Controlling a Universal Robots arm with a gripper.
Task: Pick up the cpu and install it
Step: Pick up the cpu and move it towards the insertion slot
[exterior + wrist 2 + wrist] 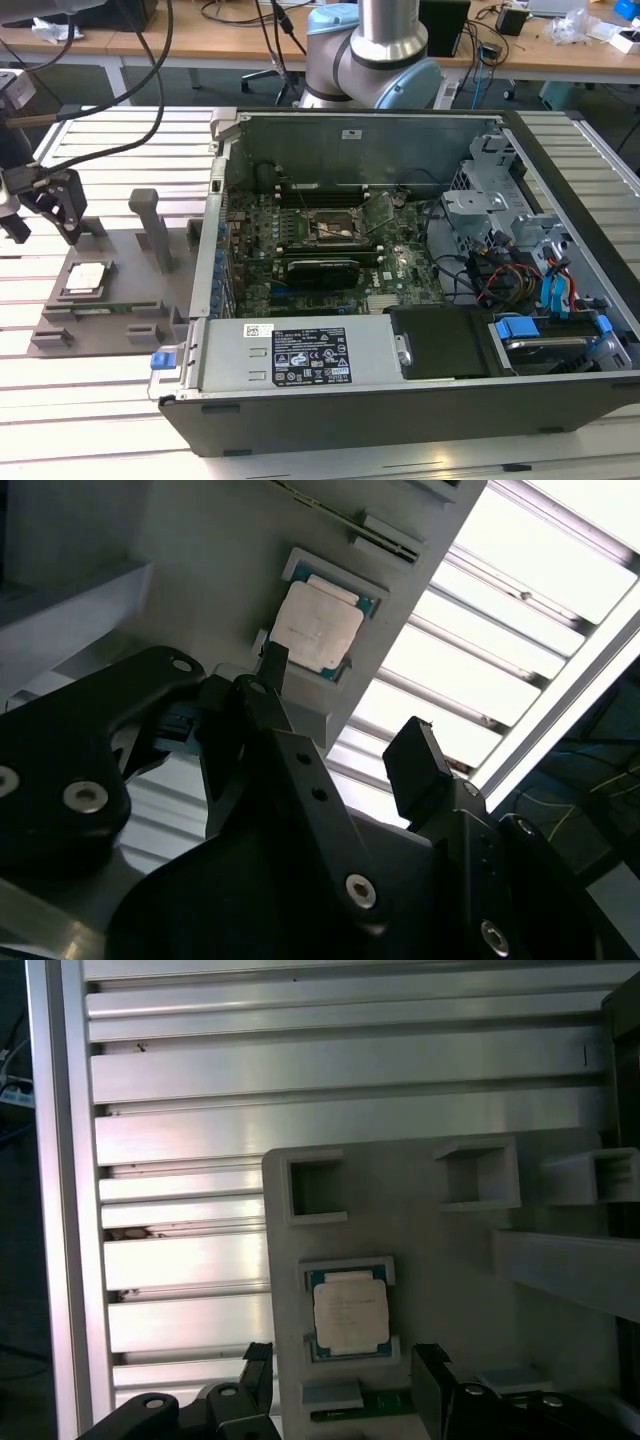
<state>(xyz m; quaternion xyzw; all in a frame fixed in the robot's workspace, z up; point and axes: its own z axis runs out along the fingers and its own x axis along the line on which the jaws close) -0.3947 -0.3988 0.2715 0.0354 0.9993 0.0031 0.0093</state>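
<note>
One cpu (350, 1310) lies flat, lid up, on the fixture (450, 1260) — tool (343, 695) spread wide, empty.

Single robot arm (375, 45): a silver tube with pale blue joint caps is seen at the back of the exterior view. The black gripper (45, 230) is carried at the exterior view's left and is pointed downward. In both wrist views its two fingers (418, 765) (430, 1370) are spread wide apart.
</note>
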